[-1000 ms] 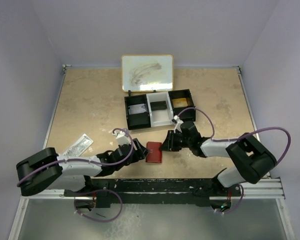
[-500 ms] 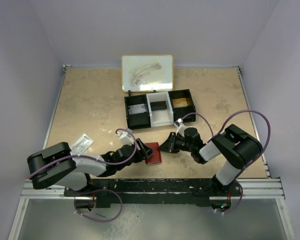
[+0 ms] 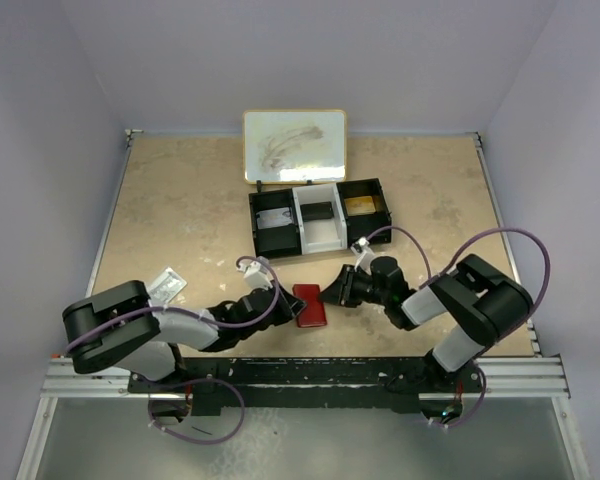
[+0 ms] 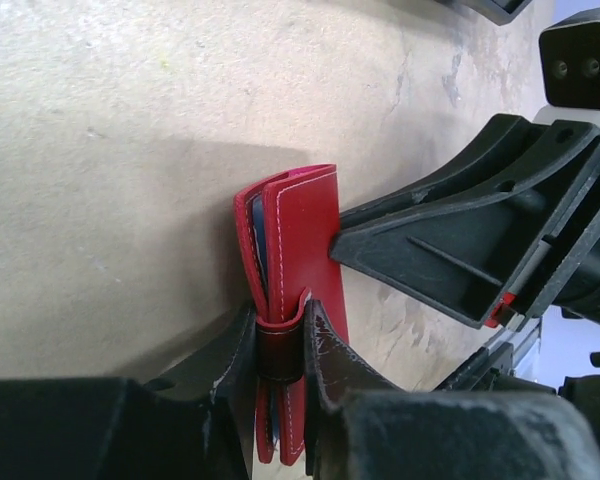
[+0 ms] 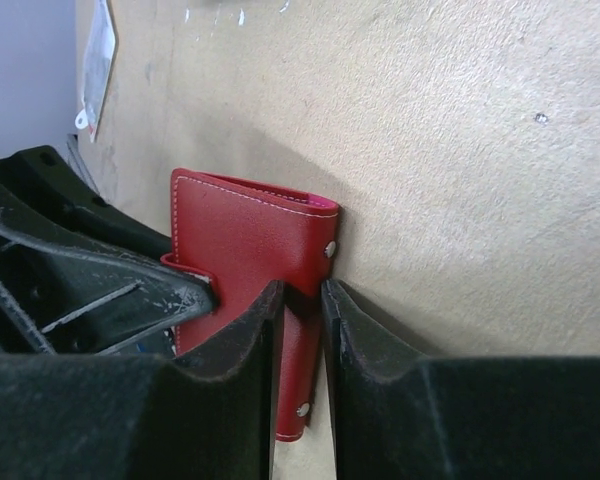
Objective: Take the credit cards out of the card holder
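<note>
The red card holder (image 3: 309, 305) lies folded shut on the table between my two grippers. My left gripper (image 4: 280, 352) is shut on its little side tab, squeezing the covers together. In the left wrist view the card holder (image 4: 302, 232) shows pale blue sleeve edges between its covers. The credit cards are hidden inside. From the right, my right gripper (image 5: 302, 312) is shut on the spine edge of the card holder (image 5: 248, 240), near its two metal rivets. From above, the left gripper (image 3: 283, 307) and the right gripper (image 3: 331, 294) meet at the holder.
A long black tray (image 3: 320, 218) with a white middle compartment stands behind the holder, with flat card-like pieces in its compartments. A small whiteboard (image 3: 294, 146) lies at the back. A clear plastic packet (image 3: 163, 285) lies at the left, by the left arm.
My left gripper has closed from wide open onto the holder's tab. The right arm has drawn in closer, its gripper still at the holder's right edge. The holder has shifted slightly.
</note>
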